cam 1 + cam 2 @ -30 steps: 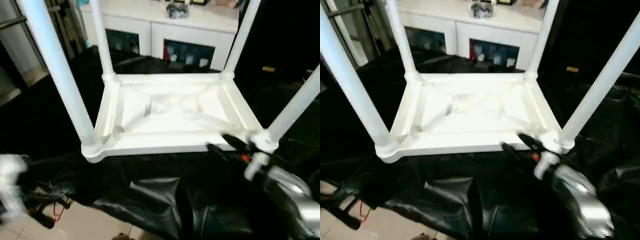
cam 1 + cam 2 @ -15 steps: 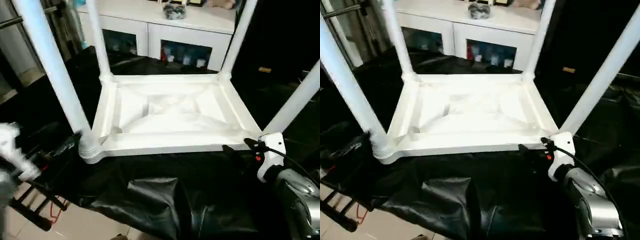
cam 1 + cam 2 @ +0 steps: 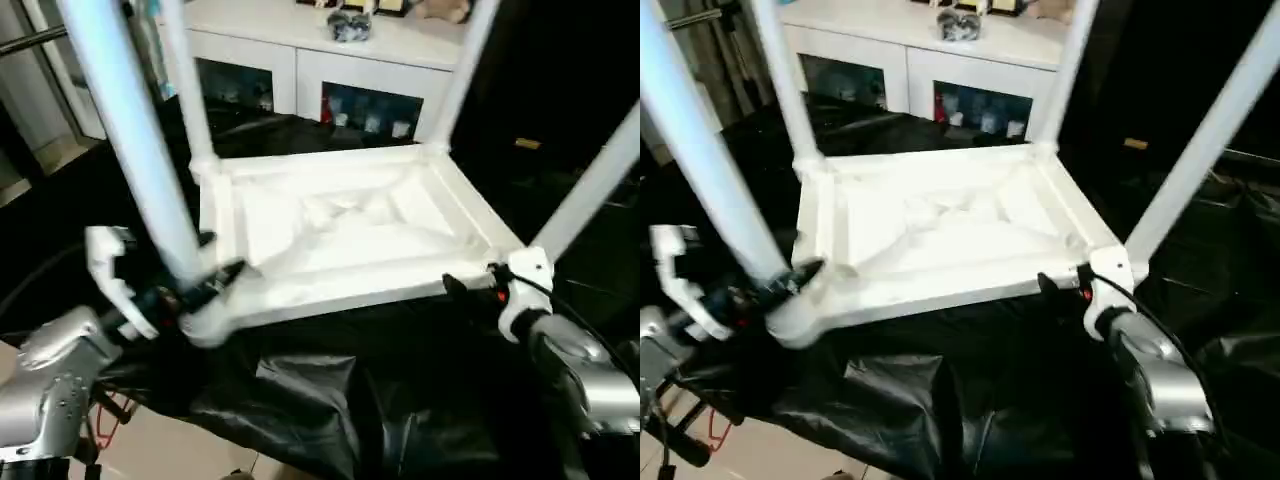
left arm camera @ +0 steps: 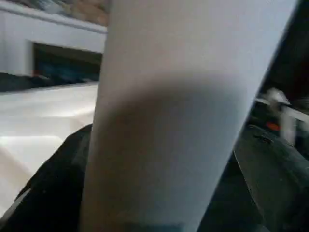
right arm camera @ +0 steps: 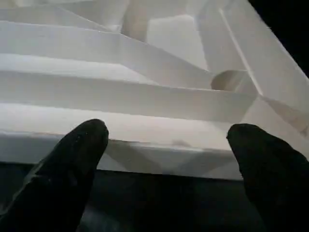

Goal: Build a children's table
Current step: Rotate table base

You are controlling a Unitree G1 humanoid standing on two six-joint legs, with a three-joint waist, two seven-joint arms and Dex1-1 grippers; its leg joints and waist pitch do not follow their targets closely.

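The children's table (image 3: 340, 225) lies upside down on the black-draped tabletop (image 3: 330, 400), ribbed underside up, its four white legs rising from the corner sockets. Beyond it stands a white cabinet (image 3: 330, 70) with glass doors, small items on its top.

The left gripper (image 3: 205, 285) comes in from the side, its fingers (image 3: 228, 272) spread wide on either side of the near left leg (image 3: 140, 170), just above the corner socket; in the left wrist view that leg (image 4: 183, 116) stands right between the fingers. Whether they touch it cannot be told.

The right gripper (image 5: 169, 154) reaches level toward the near edge of the top beside the near right leg (image 3: 585, 195). Its fingers (image 5: 67, 164) stand wide apart, with the rim just ahead of them, nothing held.
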